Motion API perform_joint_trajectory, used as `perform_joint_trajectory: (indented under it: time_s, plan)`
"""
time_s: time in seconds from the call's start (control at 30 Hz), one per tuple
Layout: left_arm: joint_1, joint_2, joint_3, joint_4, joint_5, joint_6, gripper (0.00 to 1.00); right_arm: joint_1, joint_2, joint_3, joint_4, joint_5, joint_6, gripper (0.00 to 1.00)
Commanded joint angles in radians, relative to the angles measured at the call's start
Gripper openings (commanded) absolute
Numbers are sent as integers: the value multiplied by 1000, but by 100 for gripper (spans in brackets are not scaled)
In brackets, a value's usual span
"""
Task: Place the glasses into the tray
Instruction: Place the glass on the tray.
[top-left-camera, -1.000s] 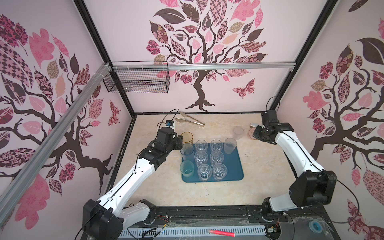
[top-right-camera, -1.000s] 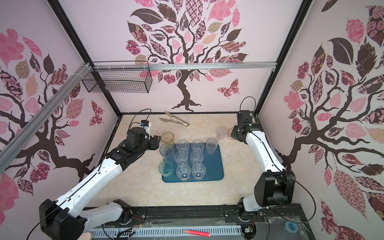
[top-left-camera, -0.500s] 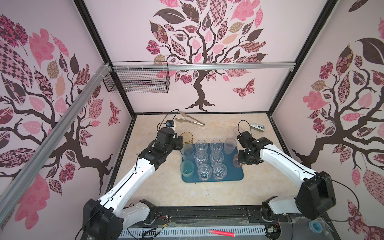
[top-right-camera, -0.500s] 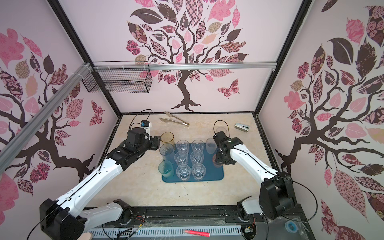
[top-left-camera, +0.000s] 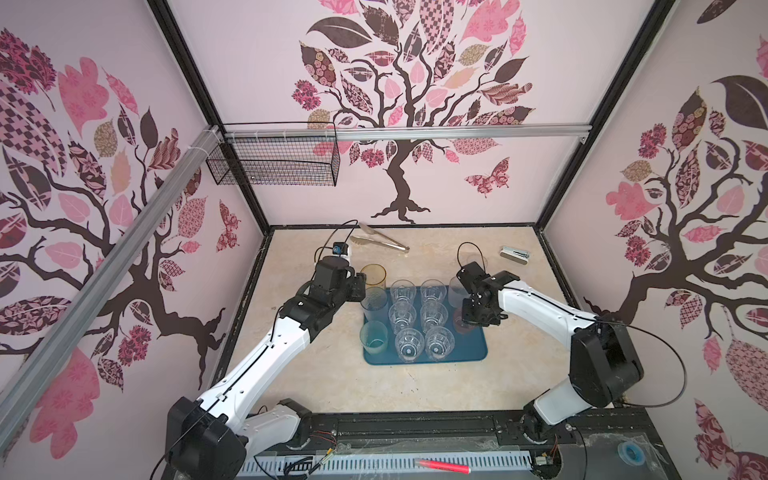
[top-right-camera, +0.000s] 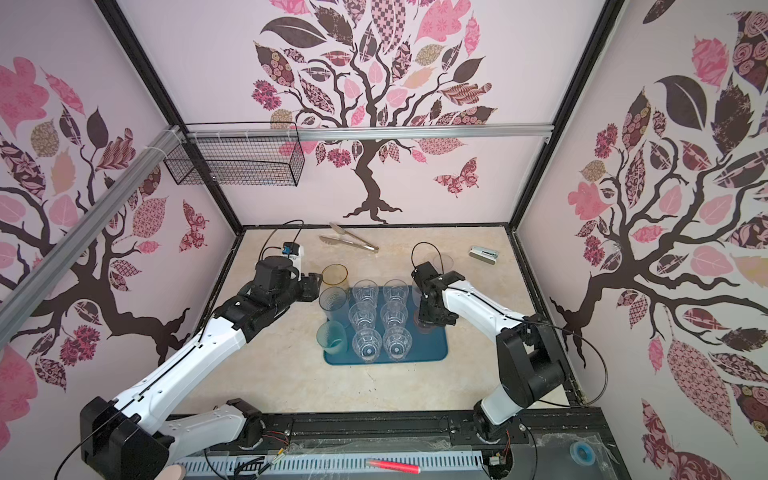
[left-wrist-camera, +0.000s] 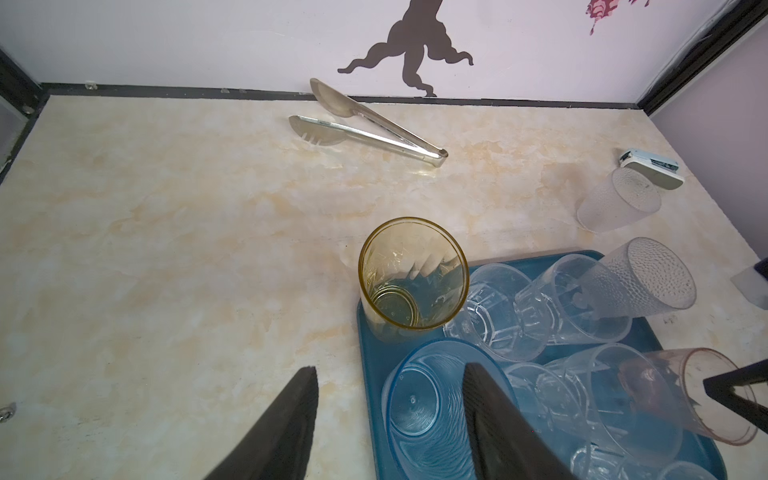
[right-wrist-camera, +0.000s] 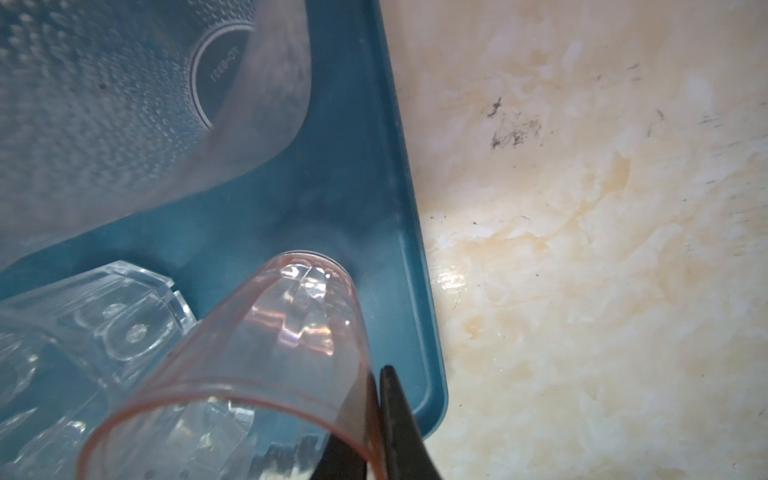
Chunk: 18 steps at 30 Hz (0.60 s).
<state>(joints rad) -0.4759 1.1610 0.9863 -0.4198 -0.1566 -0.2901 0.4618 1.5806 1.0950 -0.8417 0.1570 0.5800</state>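
The teal-blue tray (top-left-camera: 471, 353) (top-right-camera: 430, 351) (left-wrist-camera: 366, 361) lies mid-table with several clear faceted glasses (top-left-camera: 419, 316) standing in it. My right gripper (top-left-camera: 473, 320) (right-wrist-camera: 376, 374) is shut on the rim of a pink glass (top-left-camera: 460, 327) (left-wrist-camera: 681, 395) (right-wrist-camera: 291, 353), one finger inside and one outside. The glass's base rests on the tray (right-wrist-camera: 374, 208) near its right rim. My left gripper (top-left-camera: 360, 291) (left-wrist-camera: 390, 372) hangs open over a ribbed glass (top-left-camera: 374, 301) (left-wrist-camera: 428, 407) at the tray's left edge. An amber glass (top-left-camera: 373, 274) (left-wrist-camera: 413, 274) stands at the tray's far left corner. A frosted glass (top-left-camera: 477, 259) (left-wrist-camera: 615, 203) stands on the table.
Steel tongs (top-left-camera: 380, 242) (left-wrist-camera: 365, 124) lie near the back wall. A small stapler (top-left-camera: 515, 253) (left-wrist-camera: 652, 170) sits at the back right, beside the loose frosted glass. A wire basket (top-left-camera: 274, 160) hangs on the back left rail.
My right arm swung from the back right corner to the tray carrying the pink glass and lowered it onto the tray's right side. The left arm has not moved.
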Motion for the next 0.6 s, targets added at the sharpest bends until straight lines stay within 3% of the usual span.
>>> perform_joint_trajectory:
  time_s: [0.0,0.33,0.57]
  plan:
    - [-3,-11,-36,14,-12,-1,59,1,37,11,12,9,-14,15]
    - [-2,-6,-35,12,-5,-3,59,-4,-18,85,-50,29,-45,37]
    - [-2,-9,-44,5,-24,-1,59,-107,-103,267,-96,11,-95,43]
